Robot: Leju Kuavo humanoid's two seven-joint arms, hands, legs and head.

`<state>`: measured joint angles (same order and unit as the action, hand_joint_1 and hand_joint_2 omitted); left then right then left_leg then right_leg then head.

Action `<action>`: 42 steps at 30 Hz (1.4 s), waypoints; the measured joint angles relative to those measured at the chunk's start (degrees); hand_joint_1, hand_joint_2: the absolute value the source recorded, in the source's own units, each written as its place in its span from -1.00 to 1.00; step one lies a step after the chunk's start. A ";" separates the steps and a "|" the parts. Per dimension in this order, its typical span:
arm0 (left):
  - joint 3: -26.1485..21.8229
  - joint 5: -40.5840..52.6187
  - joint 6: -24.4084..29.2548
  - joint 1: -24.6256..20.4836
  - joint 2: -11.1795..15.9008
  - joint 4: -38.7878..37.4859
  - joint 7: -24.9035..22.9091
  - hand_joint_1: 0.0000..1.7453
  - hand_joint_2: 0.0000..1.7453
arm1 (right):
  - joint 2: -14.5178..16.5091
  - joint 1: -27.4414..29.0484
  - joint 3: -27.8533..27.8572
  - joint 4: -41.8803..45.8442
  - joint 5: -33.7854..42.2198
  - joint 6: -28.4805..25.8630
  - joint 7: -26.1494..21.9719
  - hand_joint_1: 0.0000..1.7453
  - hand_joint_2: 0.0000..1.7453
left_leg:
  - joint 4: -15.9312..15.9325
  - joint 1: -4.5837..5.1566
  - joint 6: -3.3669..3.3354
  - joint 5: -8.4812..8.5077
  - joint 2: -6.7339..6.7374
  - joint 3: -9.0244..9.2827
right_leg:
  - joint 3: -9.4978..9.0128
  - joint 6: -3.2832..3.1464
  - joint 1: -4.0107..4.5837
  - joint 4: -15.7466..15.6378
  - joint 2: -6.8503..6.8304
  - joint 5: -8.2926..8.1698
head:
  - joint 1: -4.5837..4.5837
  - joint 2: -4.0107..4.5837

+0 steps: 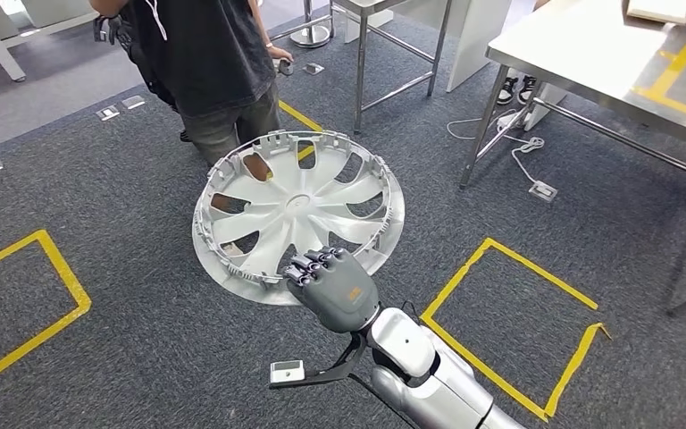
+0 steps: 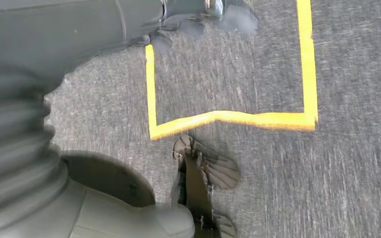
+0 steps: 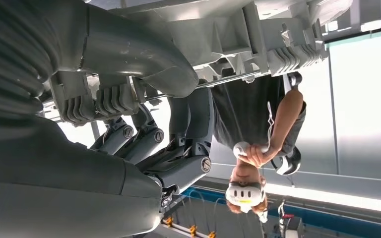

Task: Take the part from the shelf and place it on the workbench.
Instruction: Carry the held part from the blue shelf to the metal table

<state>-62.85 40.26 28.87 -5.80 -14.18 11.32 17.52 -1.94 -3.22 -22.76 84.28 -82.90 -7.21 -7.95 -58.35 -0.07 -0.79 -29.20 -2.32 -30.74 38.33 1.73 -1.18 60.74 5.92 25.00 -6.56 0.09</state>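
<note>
Right hand: the right hand (image 1: 333, 284) grips the near rim of the wheel cover (image 1: 296, 210), dark fingers (image 1: 314, 262) curled over the edge; the right wrist view shows the thumb (image 3: 144, 54) and the fingers (image 3: 171, 148) closed on the ribbed rim (image 3: 273, 49) from both sides.
Part: the wheel cover is carried roughly flat and slightly tilted, hollow clip side up, off the carpet (image 1: 125, 223), out in front of the robot.
Left hand: the left hand (image 2: 54, 198) hangs low over the carpet; its ribbed cover and thumb are blurred, but it is open.
Beyond the part: a person (image 1: 205, 63) in a dark shirt stands just past the far rim of the wheel cover, holding a controller.
Floor marks: one yellow tape square (image 1: 518, 322) lies to the right of the wheel cover, another (image 1: 27, 304) to its left.
Workbench: a metal workbench (image 1: 607, 63) with yellow tape on its top stands well to the right of the wheel cover and beyond it.
Done: judging by the secure grip and the part held in the air, the pick from the shelf looks complete.
Left: the carry to the workbench and the set-down; the part is well apart from the bench top, so the robot probably needs to turn right and walk before lowering it.
</note>
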 joint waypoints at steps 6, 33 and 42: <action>-0.36 -0.28 -0.30 0.19 0.09 0.02 0.21 -1.00 1.00 | 0.10 -0.84 -0.26 -0.98 0.31 0.04 -0.13 1.00 1.00 | -0.10 0.35 -0.64 0.14 5.13 -0.48 | 5.17 0.65 0.22 13.23 -5.67 5.99 | -0.25 0.01; -3.59 -4.92 -3.99 -0.23 0.01 0.09 2.93 -1.00 1.00 | 1.91 -4.36 0.39 -4.12 1.99 -0.64 0.89 1.00 1.00 | 0.02 -0.11 -0.39 0.95 1.68 -1.09 | 2.70 0.14 0.35 7.25 -4.56 4.86 | -0.08 0.01; -3.77 -3.67 1.13 -0.45 -0.27 0.10 3.76 -1.00 1.00 | 1.49 -4.90 2.59 -4.74 1.44 -2.68 1.23 1.00 1.00 | -1.06 0.72 0.51 -0.19 8.72 -1.20 | -3.03 -0.86 1.05 -1.04 -9.79 1.84 | 0.03 0.00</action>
<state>-66.62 36.59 30.00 -6.25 -14.45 11.43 21.28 -0.45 -8.12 -20.16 79.53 -81.46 -9.89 -6.72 -59.41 0.65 -0.28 -29.39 6.40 -31.94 35.30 0.86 -0.14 59.71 -3.87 26.84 -6.52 0.09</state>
